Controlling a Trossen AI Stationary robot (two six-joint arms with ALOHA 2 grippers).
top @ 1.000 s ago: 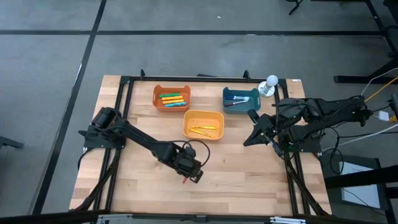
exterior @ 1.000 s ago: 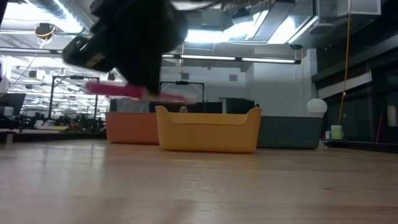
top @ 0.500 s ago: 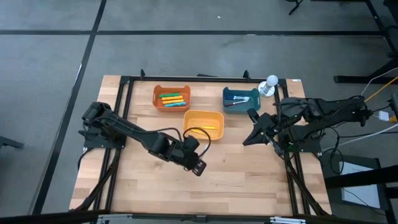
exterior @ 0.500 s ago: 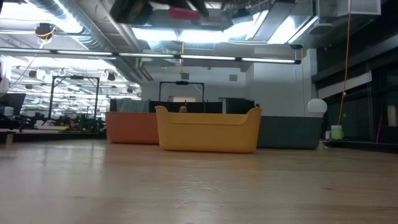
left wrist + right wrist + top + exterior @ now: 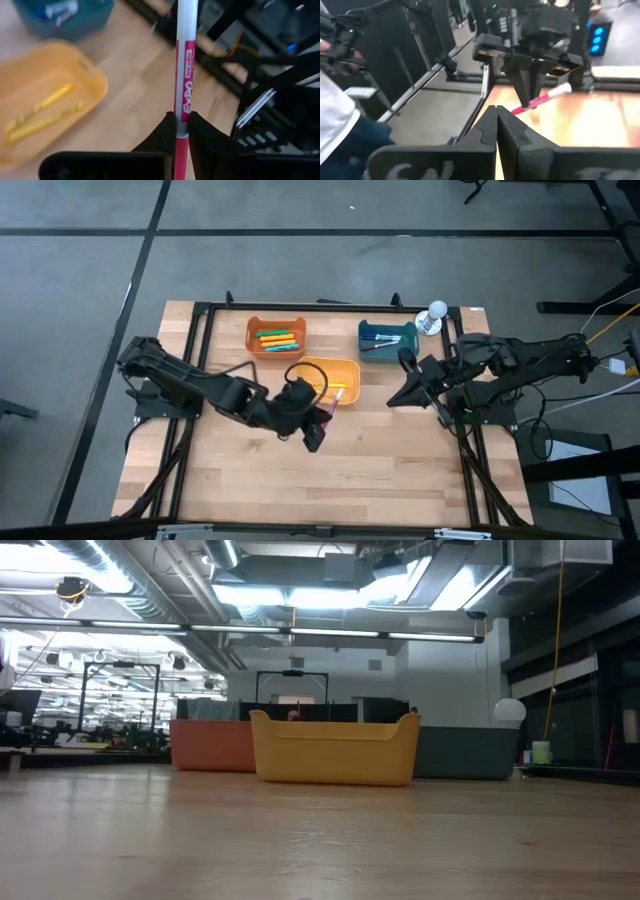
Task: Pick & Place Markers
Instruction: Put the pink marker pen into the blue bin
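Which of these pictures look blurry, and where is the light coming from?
Left wrist view: the pink marker is sharp, the yellow bin behind it smeared. Right wrist view: soft throughout. Low view: bright ceiling lights glare, sheen on the table. High view: even, crisp.

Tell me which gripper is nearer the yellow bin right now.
Left. The left gripper, shut on the pink marker, hangs just off the yellow bin at its front edge. The right gripper waits farther off, on the bin's other side, shut and empty.
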